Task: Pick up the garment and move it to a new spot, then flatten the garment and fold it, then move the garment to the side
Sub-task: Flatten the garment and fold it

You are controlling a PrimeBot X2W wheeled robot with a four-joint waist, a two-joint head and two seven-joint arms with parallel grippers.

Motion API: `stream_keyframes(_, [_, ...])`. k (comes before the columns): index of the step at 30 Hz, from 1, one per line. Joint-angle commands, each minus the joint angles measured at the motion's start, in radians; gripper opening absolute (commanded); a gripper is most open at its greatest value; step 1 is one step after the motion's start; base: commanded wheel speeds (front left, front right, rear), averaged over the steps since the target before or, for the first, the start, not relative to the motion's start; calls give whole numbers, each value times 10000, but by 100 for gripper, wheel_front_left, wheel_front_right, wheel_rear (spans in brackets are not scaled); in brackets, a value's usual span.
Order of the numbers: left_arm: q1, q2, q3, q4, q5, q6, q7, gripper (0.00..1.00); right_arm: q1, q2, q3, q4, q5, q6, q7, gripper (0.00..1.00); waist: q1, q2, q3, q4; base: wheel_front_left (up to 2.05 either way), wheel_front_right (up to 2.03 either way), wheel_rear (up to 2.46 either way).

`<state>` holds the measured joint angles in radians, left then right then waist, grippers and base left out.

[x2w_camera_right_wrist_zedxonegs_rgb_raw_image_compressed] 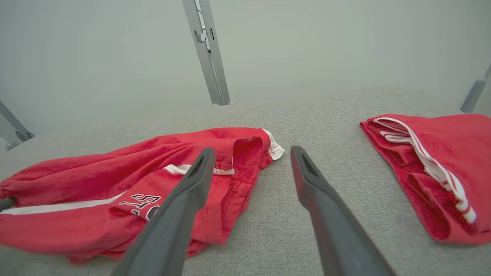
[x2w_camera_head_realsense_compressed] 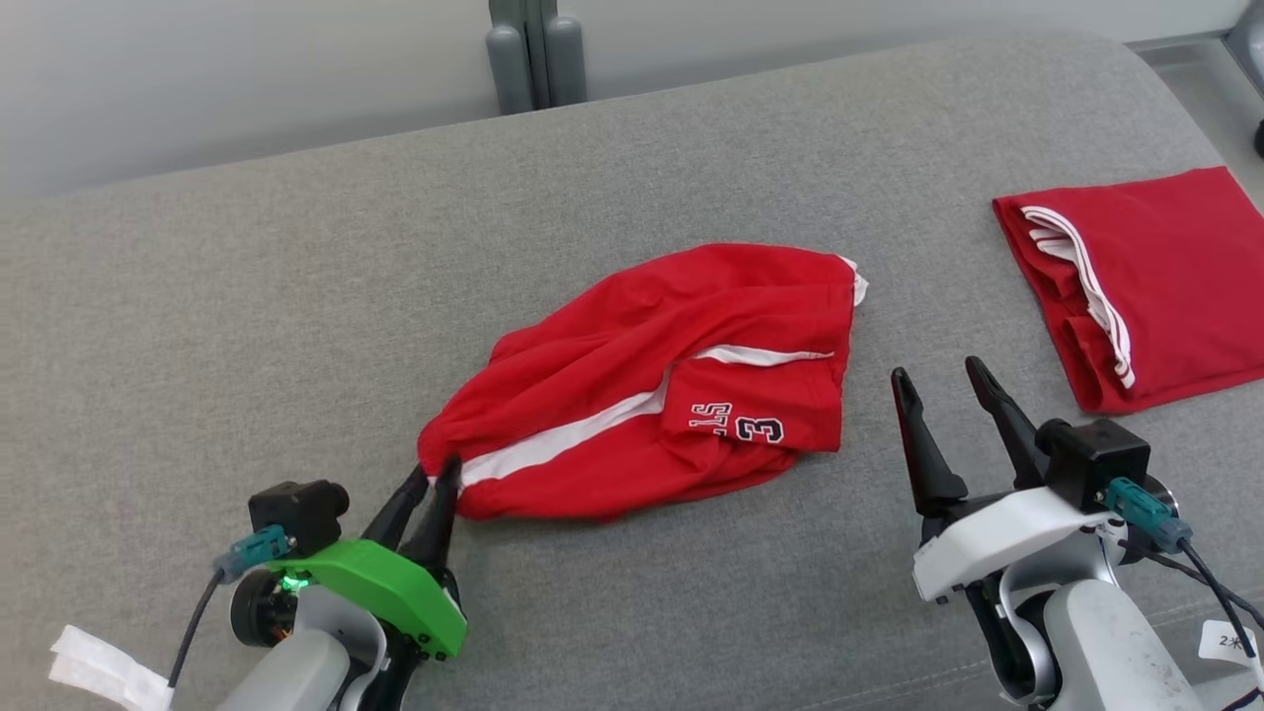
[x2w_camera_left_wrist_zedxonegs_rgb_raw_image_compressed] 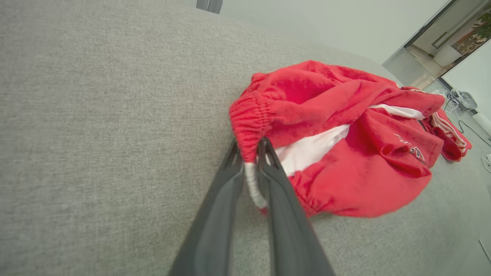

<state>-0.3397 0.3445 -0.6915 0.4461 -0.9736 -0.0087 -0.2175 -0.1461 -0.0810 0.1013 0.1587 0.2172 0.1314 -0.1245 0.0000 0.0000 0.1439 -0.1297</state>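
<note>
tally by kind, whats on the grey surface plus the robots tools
red garments: 2, crumpled shorts and folded garment
tools: 2, left tool and right tool
total: 4

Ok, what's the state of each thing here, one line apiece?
Crumpled shorts: bunched, unfolded, lying on the grey surface.
Folded garment: folded flat, lying apart at the right, untouched.
Left gripper: closed on the shorts' waistband.
Right gripper: open, empty, between the two garments.
</note>
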Motion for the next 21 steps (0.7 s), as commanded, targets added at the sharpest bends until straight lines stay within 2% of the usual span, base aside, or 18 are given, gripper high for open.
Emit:
stream_keyframes(1, [99,-78,-27,146,232,60,-137,100,189,-88,-37,-31,-47,-16,28,100,0,0,-260,220,0,0,0])
stream_keyframes(6, [270,-212,568,231,833,268,-464,100,317,-158,-100,-129,-65,-16,139,100,0,0,-519,407,0,0,0])
stream_keyframes(10, [750,-425,2041,-769,1916,442,-463,100,451,-184,-161,-212,-98,-16,222,100,0,0,-725,601,0,0,0])
stream_keyframes(16, [1989,-1020,4207,-2243,3802,307,-469,100,615,-209,-247,-321,-90,-16,320,100,0,0,-995,884,0,0,0])
stream_keyframes(21, [2804,-1570,5391,-2858,4965,79,-471,100,733,-194,-340,-395,-109,-16,389,100,0,0,-1191,1088,0,0,0])
